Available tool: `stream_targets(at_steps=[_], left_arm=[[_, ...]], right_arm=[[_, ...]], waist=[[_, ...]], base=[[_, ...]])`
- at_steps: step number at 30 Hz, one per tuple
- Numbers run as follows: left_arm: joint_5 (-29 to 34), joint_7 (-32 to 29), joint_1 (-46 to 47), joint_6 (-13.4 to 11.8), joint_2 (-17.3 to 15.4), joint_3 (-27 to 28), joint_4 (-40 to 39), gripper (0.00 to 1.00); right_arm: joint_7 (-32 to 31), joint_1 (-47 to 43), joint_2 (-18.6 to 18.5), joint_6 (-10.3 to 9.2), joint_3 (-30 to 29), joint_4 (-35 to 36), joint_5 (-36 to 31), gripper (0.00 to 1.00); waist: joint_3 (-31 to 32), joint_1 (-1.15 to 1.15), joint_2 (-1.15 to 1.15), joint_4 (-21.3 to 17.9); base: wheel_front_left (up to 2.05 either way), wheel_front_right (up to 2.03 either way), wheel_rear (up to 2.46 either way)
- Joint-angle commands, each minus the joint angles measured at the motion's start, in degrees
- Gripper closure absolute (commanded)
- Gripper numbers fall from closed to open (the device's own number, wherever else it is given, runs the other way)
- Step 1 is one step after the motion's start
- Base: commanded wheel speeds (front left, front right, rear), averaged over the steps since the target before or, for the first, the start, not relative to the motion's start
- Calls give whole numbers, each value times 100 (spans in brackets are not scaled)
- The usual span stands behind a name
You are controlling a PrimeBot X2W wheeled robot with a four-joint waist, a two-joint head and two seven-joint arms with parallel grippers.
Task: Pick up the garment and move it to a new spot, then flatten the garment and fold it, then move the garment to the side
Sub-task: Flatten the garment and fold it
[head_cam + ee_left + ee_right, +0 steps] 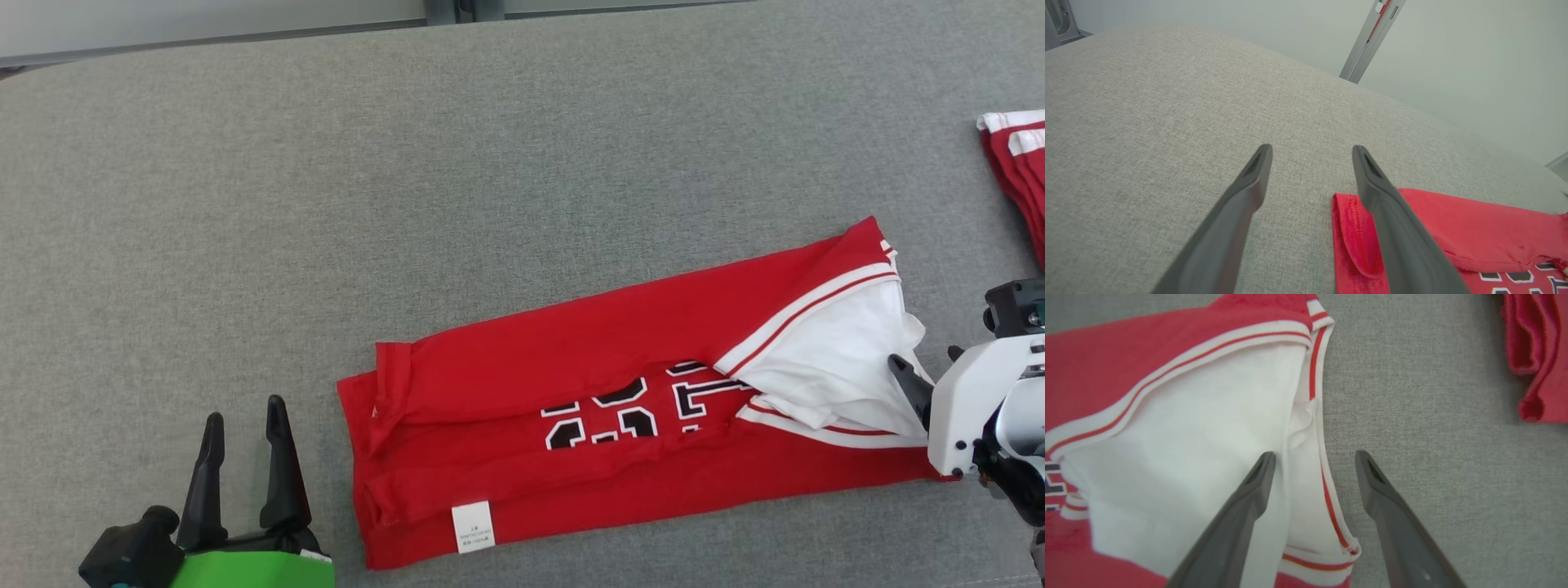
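folded red jersey [620, 343] lies centre-right on the grey cushion [326, 163], with a gripper at each end.
left gripper [245, 408], fingers apart, sits just beside its hem; the right wrist view shows the right gripper [1314, 454] spread astride the white trimmed edge; farther right, another red garment [1020, 163].

Grey fabric surface [490, 163], red cloth with white stripes [1020, 171] at its right edge, metal post [1372, 36] beyond
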State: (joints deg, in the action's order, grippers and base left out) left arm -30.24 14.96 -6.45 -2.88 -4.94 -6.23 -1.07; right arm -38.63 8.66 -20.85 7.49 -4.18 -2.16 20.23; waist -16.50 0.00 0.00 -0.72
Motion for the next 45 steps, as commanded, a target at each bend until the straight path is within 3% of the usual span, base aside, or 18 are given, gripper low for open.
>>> stream_targets(at_steps=[1, 5, 9, 10, 11, 13, 16, 24, 27, 30, 34, 38, 45], left_arm=[[145, 26, 18, 150, 46, 112, 21, 0], [406, 27, 47, 486, 175, 467, 53, 0], [464, 27, 68, 643, 198, 579, 139, 0], [463, 28, 59, 652, 199, 577, 165, 0], [454, 28, 44, 657, 201, 589, 188, 0], [435, 28, -14, 672, 199, 617, 227, 0], [437, 27, -124, 673, 200, 647, 280, 0], [378, 28, -241, 580, 200, 619, 251, 0], [307, 28, -252, 531, 199, 582, 263, 0], [286, 28, -234, 500, 200, 555, 281, 0], [196, 28, -208, 446, 200, 470, 321, 0], [184, 28, -143, 453, 198, 300, 401, 0], [285, 29, -63, 426, 196, 181, 494, 0]], right_arm=[[48, 129, -81, 0, 9, -149, -109, 0], [142, 425, 2, 1, 124, -631, 2, 0], [155, 569, 73, 3, 453, -1016, 544, 0], [172, 579, 70, 3, 511, -1073, 721, 69], [211, 584, 31, 3, 578, -1118, 932, 100], [240, 552, -111, 3, 661, -1158, 1405, 100], [403, 561, -441, -1, 323, -1267, 1885, 100], [321, 388, -1364, -2, -1317, -1517, 2143, 100], [73, 140, -1659, 1, -1668, -1191, 2238, 100], [-199, -147, -1769, 1, -1570, -528, 2436, 100], [-528, -415, -1437, 1, -989, 549, 2713, 100], [-631, -528, -720, 1, -155, 1224, 2382, 100], [-120, -259, 524, 1, 896, 885, 1593, 100]], waist=[[-86, 0, 0, 110], [-137, 0, 0, 175], [-78, 0, 0, 234], [-53, 0, 0, 246], [-6, 0, 0, 264], [83, 0, 0, 274], [223, 0, 0, 282], [455, 0, 0, 415], [520, 0, 0, 515], [555, 0, 0, 556], [596, 0, 0, 523], [585, 0, 0, 467], [556, 0, 0, 396]], base=[[0, 0, 0], [0, 0, 0], [0, 0, 0], [0, 0, 0], [0, 0, 0], [0, 0, 0], [0, 0, 0], [0, 0, 0], [0, 0, 0], [0, 0, 0], [0, 0, 0], [0, 0, 0], [0, 0, 0]])
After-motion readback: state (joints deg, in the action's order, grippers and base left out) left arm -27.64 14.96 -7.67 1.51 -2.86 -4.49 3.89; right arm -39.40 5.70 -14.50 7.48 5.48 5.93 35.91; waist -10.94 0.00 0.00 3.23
